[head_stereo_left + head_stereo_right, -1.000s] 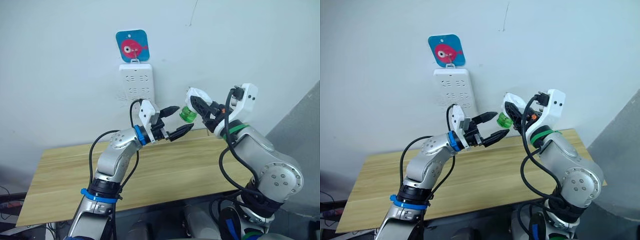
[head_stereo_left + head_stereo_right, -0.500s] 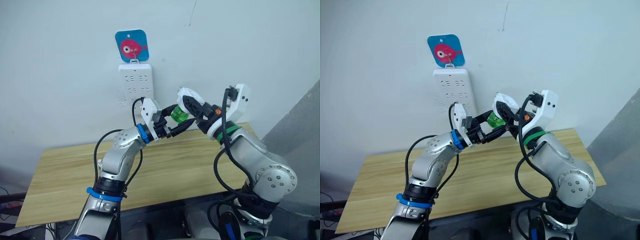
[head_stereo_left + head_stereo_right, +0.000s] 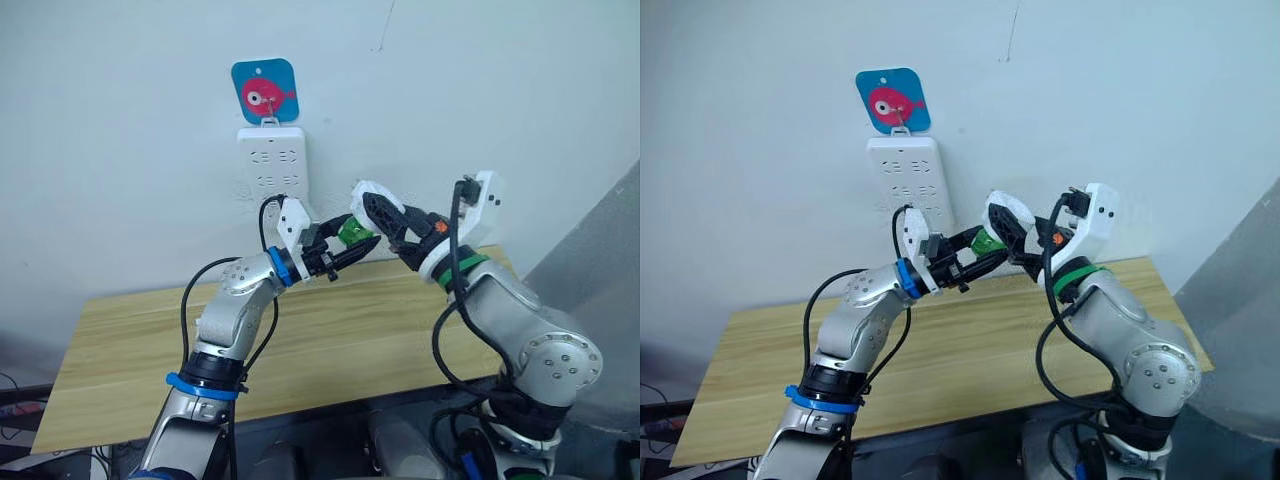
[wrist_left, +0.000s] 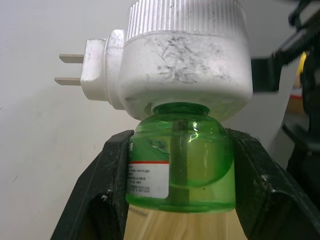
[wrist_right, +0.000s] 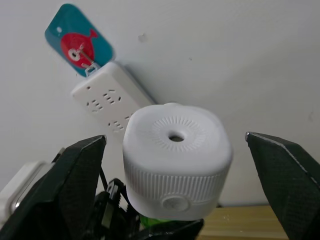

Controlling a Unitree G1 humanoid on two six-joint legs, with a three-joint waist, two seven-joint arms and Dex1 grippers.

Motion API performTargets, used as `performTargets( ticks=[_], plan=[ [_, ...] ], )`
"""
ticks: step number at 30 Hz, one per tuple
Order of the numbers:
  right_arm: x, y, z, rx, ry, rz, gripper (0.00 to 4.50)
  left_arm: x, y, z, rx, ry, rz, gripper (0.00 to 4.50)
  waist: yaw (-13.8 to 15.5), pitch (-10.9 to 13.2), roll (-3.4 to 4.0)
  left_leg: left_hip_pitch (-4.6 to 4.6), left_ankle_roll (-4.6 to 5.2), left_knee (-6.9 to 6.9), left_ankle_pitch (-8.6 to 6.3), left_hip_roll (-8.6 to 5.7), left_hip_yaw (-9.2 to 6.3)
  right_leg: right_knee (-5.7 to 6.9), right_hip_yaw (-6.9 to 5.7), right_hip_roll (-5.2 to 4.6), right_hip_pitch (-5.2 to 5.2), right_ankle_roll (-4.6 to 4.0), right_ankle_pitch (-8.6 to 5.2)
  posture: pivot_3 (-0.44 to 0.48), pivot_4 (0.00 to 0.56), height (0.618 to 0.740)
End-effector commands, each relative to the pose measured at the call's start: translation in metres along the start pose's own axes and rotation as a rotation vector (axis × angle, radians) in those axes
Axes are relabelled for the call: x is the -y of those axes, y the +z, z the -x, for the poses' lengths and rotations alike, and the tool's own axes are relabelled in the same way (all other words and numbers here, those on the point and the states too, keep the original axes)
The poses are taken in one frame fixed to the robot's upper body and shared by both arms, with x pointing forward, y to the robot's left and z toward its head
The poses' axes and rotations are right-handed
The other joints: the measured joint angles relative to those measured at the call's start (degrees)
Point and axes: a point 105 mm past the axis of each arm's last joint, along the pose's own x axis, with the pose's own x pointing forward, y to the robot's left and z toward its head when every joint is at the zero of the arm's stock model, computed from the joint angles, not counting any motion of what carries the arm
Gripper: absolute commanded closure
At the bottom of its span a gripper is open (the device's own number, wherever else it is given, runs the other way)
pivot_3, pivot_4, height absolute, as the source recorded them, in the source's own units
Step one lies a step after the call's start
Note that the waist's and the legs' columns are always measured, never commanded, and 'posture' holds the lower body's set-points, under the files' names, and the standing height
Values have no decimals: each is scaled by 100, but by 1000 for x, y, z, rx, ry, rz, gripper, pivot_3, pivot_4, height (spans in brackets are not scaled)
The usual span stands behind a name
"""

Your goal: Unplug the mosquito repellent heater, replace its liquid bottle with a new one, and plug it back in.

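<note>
Green bottle clamped by left tool, under heater.

Heater atop bottle — power strip behind, table below.

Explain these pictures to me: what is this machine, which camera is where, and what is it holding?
It is a humanoid robot with two arms, each ending in a black two-fingered tool. The two wide pictures come from cameras on its head, looking over the arms at a wooden table and a white power strip on the wall. The two close pictures come from a camera on each wrist. The left tool is closed on the green bottle, which sits in the white heater. The heater's prongs are bare, so it is unplugged. The right tool is at the heater; it is open, not gripping.
</note>
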Motion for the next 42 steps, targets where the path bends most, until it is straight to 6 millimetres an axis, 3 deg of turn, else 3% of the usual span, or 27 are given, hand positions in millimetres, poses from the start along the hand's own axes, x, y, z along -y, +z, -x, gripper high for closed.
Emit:
performTargets(
  ticks=[1,8,16,28,42],
  plan=[
    [-3,12,20,3,102,2,0,-1,8,4,0,-43,-80,2209,3,8,4,-3,0,0,0,-1,1,-3,0,0,0,0,0,-233,126,733],
    [24,3,49,-327,180,79,0,6,-5,19,-117,-218,-255,2209,13,48,18,-11,3,-4,-1,3,32,-39,1,11,6,1,0,-227,135,733],
    [14,-21,50,-606,296,-47,0,22,-11,27,-179,-397,-442,2209,39,72,13,-22,5,-9,-3,15,42,-53,13,28,8,3,2,-203,148,733],
    [-2,-42,36,-672,381,-115,0,34,-15,28,-170,-453,-467,2209,315,79,14,-27,11,-6,-6,17,30,-64,10,20,2,10,6,-190,150,733],
    [-9,-48,25,-656,406,-179,0,42,-14,31,-144,-502,-461,2209,327,79,14,-25,11,-5,-6,17,18,-62,8,18,3,9,6,-186,146,733]
  ],
)
